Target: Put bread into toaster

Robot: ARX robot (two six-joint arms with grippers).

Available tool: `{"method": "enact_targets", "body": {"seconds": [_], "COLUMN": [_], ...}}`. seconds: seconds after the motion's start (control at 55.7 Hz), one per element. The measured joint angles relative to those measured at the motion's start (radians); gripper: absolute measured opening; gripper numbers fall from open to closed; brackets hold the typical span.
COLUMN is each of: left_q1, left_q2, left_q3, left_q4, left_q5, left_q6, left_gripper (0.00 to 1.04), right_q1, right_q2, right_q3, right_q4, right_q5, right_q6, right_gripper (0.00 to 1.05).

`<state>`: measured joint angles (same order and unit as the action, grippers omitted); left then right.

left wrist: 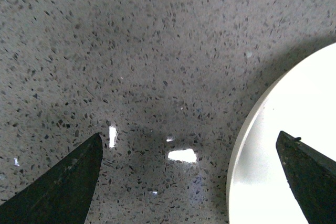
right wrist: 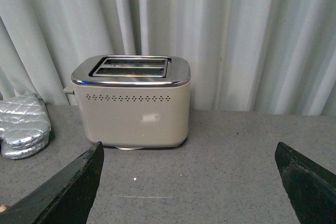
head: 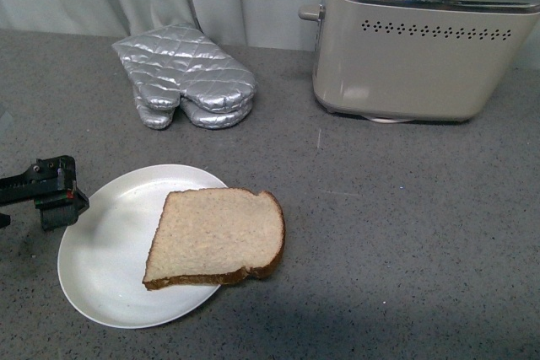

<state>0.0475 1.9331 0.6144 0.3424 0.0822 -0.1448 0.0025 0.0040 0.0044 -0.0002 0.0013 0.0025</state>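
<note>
One slice of bread [head: 218, 238] lies lower centre in the front view, partly overhanging the white plate [head: 110, 250]. Upper right stands the toaster [head: 422, 48]. The left gripper [left wrist: 188, 136] is spread wide at the plate's rim; the right gripper [right wrist: 188, 145] is likewise wide.

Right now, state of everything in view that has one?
Bread: lying flat, ungripped.
Plate: under bread, which overhangs its rim.
Toaster: upright, both slots empty.
Mitts: stacked, lying flat.
Left gripper: open, empty, over plate's rim.
Right gripper: open, empty.
</note>
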Motion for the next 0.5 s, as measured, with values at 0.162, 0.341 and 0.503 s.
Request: {"method": "enact_targets", "body": {"seconds": [0.162, 0.341, 0.503], "left_q1": [-0.018, -0.032, -0.044], "left_q2": [0.037, 0.069, 0.073], "left_q3": [0.012, 0.033, 0.046], "left_q4": [-0.022, -0.011, -0.029], "left_q5": [-0.011, -0.041, -0.011], "left_q6": [0.018, 0.031, 0.006], "left_gripper": [0.81, 0.52, 0.25], "right_q1": [0.000, 0.000, 0.000], "right_q2": [0.000, 0.000, 0.000], "right_q3": [0.000, 0.000, 0.000], "right_q4": [0.000, 0.000, 0.000], "right_q5": [0.000, 0.000, 0.000], "right_q6": [0.000, 0.000, 0.000], "right_gripper": [0.95, 0.95, 0.95]}}
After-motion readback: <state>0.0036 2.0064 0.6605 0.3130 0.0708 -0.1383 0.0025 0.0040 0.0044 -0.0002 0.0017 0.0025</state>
